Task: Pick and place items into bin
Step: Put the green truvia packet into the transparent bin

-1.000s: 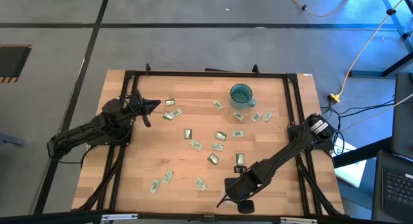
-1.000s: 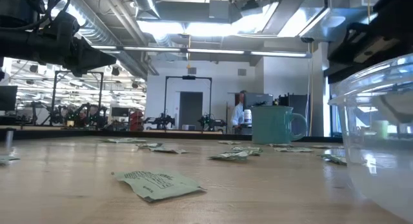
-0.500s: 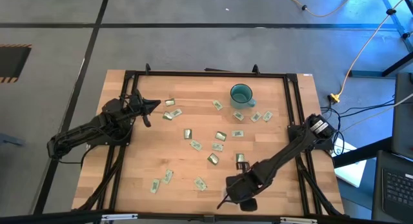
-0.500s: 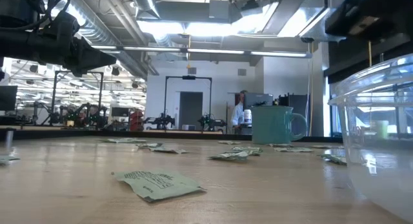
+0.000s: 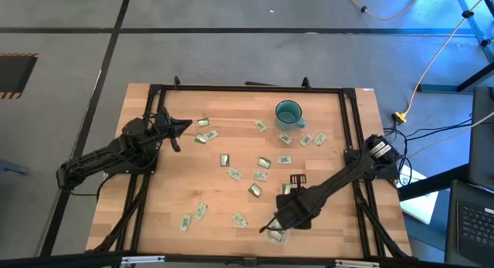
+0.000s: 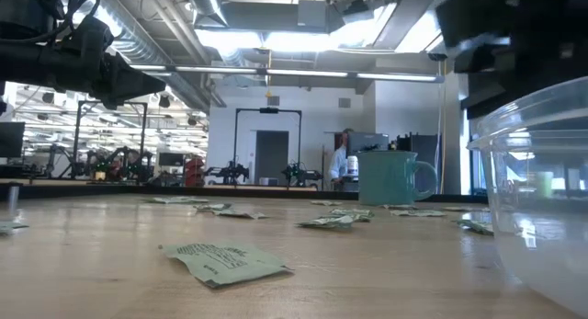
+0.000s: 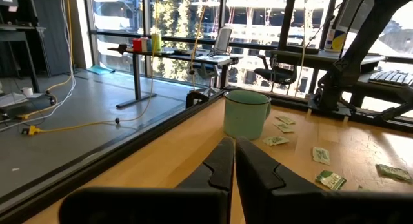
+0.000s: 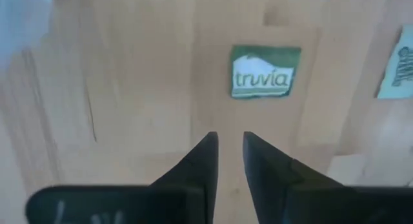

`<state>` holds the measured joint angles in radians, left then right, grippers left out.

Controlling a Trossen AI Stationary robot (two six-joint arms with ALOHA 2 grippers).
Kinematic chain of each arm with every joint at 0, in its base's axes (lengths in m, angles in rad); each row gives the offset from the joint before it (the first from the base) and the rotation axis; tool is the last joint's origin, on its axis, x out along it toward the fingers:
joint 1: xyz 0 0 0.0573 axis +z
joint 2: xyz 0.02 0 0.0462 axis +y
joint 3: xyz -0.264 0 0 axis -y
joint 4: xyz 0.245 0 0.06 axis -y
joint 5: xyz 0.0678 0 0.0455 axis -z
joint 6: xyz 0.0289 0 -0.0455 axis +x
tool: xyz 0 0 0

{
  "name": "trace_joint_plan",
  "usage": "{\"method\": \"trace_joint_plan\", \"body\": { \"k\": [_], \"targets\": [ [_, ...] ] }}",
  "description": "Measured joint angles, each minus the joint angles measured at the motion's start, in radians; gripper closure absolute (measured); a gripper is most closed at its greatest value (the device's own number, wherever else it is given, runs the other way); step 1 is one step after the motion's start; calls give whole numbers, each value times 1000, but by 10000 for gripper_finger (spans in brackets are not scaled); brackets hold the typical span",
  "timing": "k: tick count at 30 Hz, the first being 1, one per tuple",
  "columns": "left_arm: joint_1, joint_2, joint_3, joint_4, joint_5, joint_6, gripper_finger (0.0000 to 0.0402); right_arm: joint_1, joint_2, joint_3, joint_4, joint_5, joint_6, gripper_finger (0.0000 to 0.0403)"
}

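Note:
Several small pale green and white packets (image 5: 261, 169) lie flat and scattered over the wooden table; one lies close in the low view (image 6: 225, 261). The clear round bin (image 5: 276, 235) stands near the table's near edge and fills the right of the low view (image 6: 542, 199). My right gripper (image 5: 268, 225) hangs just beside the bin on its far-right side, pointing down at bare wood, its fingers (image 8: 230, 150) a narrow gap apart, with a green-labelled packet (image 8: 266, 71) just ahead of them. My left gripper (image 5: 184, 127) waits shut above the table's far left part (image 7: 233, 161).
A teal mug (image 5: 289, 113) stands near the far edge, right of centre, with packets around it. A black frame rail (image 5: 351, 129) runs round the table. Open wood lies between the left gripper and the packets in the middle.
My right gripper has moved from directly above the bin toward the table's far edge and a little right, uncovering the bin. It now points at the wood beside the bin. The left arm and the packets have stayed still.

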<state>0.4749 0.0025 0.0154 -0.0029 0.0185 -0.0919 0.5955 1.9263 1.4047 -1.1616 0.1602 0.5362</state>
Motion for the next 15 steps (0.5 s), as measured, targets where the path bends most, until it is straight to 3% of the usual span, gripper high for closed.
{"method": "trace_joint_plan", "body": {
  "k": [9, 15],
  "targets": [
    [0, 0, 0, 0, 0, 0, 391, -42, -185, -246, 322, 10, -75, 345],
    [0, 0, 0, 0, 0, 0, 389, -75, -208, -405, 518, 8, -102, 344]
  ]
}}
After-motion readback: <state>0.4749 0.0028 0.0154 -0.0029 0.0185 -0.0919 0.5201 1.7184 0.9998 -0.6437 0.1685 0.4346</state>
